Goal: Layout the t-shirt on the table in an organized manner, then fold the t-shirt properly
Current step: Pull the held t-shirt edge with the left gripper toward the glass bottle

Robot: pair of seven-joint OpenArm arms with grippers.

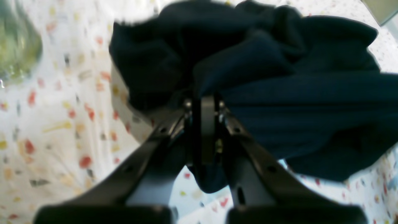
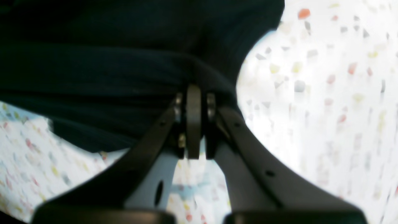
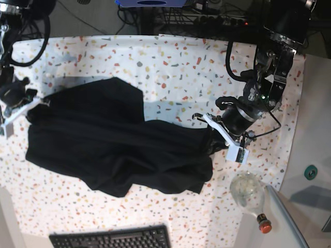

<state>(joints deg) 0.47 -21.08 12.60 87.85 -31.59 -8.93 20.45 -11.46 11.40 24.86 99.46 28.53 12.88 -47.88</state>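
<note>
The black t-shirt (image 3: 119,144) lies crumpled and stretched across the speckled table (image 3: 181,67), raised at both ends. My left gripper (image 3: 211,133) is shut on its right end; in the left wrist view (image 1: 203,101) bunched cloth (image 1: 279,77) hangs from the closed fingertips above the table (image 1: 46,124). My right gripper (image 3: 37,101) is shut on the shirt's left end; in the right wrist view (image 2: 194,93) a taut band of cloth (image 2: 93,77) runs left from the fingertips over the table (image 2: 326,93). No logo shows.
A black keyboard (image 3: 111,238) lies at the front edge. A clear bottle with a red cap (image 3: 251,194) lies front right, close to my left arm, and shows blurred in the left wrist view (image 1: 15,46). A plain grey surface (image 3: 315,129) borders the right side.
</note>
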